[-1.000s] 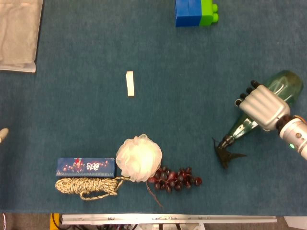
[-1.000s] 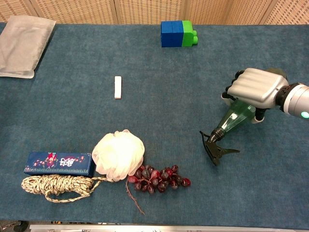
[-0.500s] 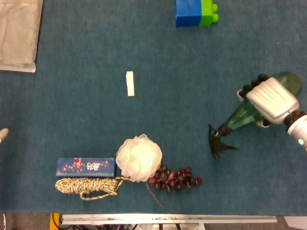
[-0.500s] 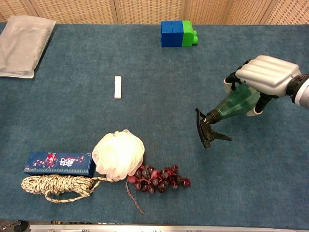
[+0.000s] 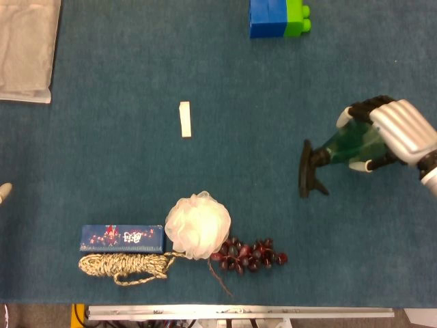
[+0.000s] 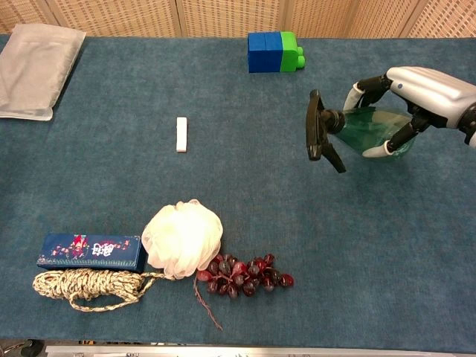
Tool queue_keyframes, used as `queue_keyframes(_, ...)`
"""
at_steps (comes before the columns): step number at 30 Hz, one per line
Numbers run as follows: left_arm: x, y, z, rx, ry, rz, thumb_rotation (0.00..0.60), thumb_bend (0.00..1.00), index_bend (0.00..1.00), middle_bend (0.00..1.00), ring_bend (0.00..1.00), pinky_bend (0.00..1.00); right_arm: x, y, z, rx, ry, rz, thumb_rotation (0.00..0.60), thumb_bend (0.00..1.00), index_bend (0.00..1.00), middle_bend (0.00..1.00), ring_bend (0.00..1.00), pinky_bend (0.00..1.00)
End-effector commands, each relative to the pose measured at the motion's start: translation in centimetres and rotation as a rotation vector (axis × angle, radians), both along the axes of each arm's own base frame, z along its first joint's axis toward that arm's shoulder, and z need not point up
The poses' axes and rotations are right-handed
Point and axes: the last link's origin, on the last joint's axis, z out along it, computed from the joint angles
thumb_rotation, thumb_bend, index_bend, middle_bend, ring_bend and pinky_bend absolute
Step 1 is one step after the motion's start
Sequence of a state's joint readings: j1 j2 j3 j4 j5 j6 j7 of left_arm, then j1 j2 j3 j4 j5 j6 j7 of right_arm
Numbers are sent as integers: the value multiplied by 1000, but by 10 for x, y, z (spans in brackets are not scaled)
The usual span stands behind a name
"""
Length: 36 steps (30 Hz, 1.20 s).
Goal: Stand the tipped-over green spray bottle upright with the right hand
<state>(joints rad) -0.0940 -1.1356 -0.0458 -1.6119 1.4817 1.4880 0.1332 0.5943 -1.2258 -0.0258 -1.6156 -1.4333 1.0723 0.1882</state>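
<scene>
The green spray bottle point(image 5: 346, 144) point(image 6: 370, 129) is lifted off the table and is tilted steeply, its black trigger head point(image 5: 308, 170) point(image 6: 318, 134) pointing up and left. My right hand point(image 5: 395, 133) point(image 6: 424, 93) grips the bottle's green body from above, fingers wrapped around it. The base end of the bottle is hidden behind the hand. Only a small pale tip of my left hand point(image 5: 4, 191) shows at the left edge of the head view; its state is not readable.
A blue and green block point(image 5: 276, 16) point(image 6: 274, 50) sits at the back. A small white stick point(image 5: 185, 119), a white bath puff point(image 5: 198, 225), dark grapes point(image 5: 249, 254), a blue box point(image 5: 121, 238), a rope coil point(image 5: 123, 266) and a grey bag point(image 5: 26, 48) lie left.
My right hand has raised the bottle off the table and tipped it from lying flat to a steep tilt; the trigger head rose and moved toward the back.
</scene>
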Motion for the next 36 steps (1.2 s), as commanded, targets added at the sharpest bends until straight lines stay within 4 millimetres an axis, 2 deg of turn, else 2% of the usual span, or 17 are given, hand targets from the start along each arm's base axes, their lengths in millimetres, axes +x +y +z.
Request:
queue_keyframes(1,0,0,0,0,0,0,600,0,0,0,0,0,-11,1,4,-32,-189,-43,600,38,564,596,466,295)
queue_keyframes(9,0,0,0,0,0,0,600,0,0,0,0,0,-23,3,5,-13,-459,-124,600,38,564,597,466,295)
queue_keyframes(22,0,0,0,-1,1,0,600,0,0,0,0,0,-52,6,-14,39,-813,-307,600,38,564,597,466,302)
queue_keyframes(29,0,0,0,0,1,0,600,0,0,0,0,0,-66,3,-26,94,-920,-393,600,38,564,597,466,302)
queue_keyframes(36,0,0,0,-1,1,0,600,0,0,0,0,0,-70,1,-31,115,-940,-403,600,37,564,597,466,302)
